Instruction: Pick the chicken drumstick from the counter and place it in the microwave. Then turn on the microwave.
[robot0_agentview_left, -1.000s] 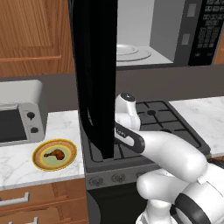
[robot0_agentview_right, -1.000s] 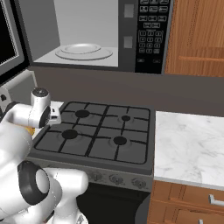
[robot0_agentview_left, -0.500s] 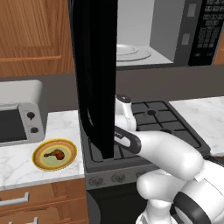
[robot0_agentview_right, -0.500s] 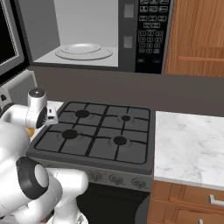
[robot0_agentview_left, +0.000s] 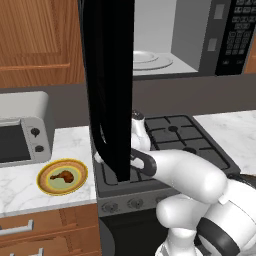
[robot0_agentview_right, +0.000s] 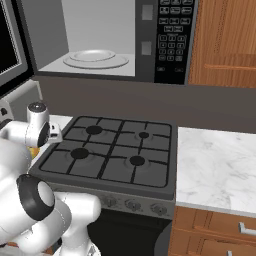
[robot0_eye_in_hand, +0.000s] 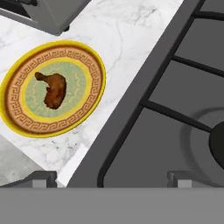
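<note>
The chicken drumstick (robot0_agentview_left: 63, 175) (robot0_eye_in_hand: 53, 90) is small and brown, and it lies on a yellow patterned plate (robot0_agentview_left: 80, 170) (robot0_eye_in_hand: 94, 70). The plate stands on the white marble counter (robot0_agentview_left: 75, 140) (robot0_eye_in_hand: 131, 26), left of the stove. My gripper (robot0_eye_in_hand: 111, 177) hovers open over the stovetop's left edge with nothing between its fingertips (robot0_eye_in_hand: 41, 177). The drumstick sits up and to the left of them in the hand view. The black microwave (robot0_agentview_left: 240, 35) (robot0_agentview_right: 172, 40) hangs above the stove. Its door (robot0_agentview_left: 110, 85) is swung wide open, and the glass turntable (robot0_agentview_left: 150, 59) (robot0_agentview_right: 95, 56) holds a white plate.
The dark gas stovetop (robot0_agentview_left: 175, 135) (robot0_agentview_right: 115, 150) (robot0_eye_in_hand: 175, 109) lies below the microwave. A silver toaster oven (robot0_agentview_left: 22, 135) (robot0_eye_in_hand: 39, 13) stands behind the plate. The open microwave door hangs in front of my hand in the left base view. More marble counter (robot0_agentview_right: 215, 165) runs to the stove's right.
My hand has edged slightly to the left, toward the counter side of the stove. The gripper has stayed open and the drumstick has not moved.
</note>
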